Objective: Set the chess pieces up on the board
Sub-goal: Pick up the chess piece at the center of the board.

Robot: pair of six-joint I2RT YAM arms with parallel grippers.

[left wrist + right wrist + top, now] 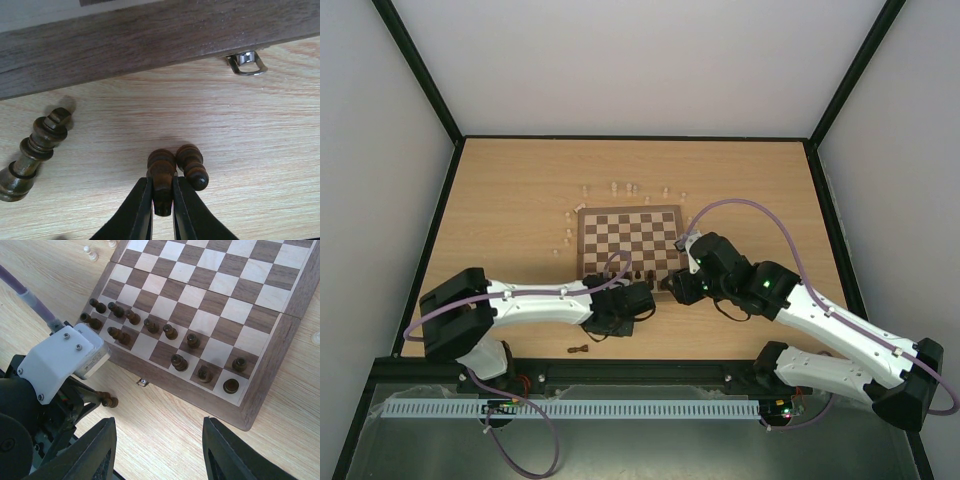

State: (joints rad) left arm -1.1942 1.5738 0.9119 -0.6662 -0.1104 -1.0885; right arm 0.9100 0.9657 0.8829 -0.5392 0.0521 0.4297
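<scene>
Status: setup is partly done. On the chessboard (270,370) you have about a dozen dark chessmen (170,331) standing in the two ranks nearest the arms, with gaps among them. No pale piece shows on any square. The pale chessmen (615,187) stand scattered on the counter (510,190) beyond the far edge and off the left side of the board, so by my reading that whole side is left to place. Some dark men are also off the board. One fallen dark piece (578,350) lies on the counter near the left arm, and the left wrist view shows a taller toppled dark piece (32,155) just outside the board's border. Left gripper (162,192): your jaws are closed tight on a flat-ended dark piece (161,165) low over the counter, just off the near border and not far from the metal clasp (245,62). I cannot tell whether it is upright or lying. A second dark piece (192,167) sits touching or just beside it, outside the grip, and may get nudged as you lift. Right gripper (160,450): your jaws are spread with only bare counter between them, holding nothing, at the board's near edge.
</scene>
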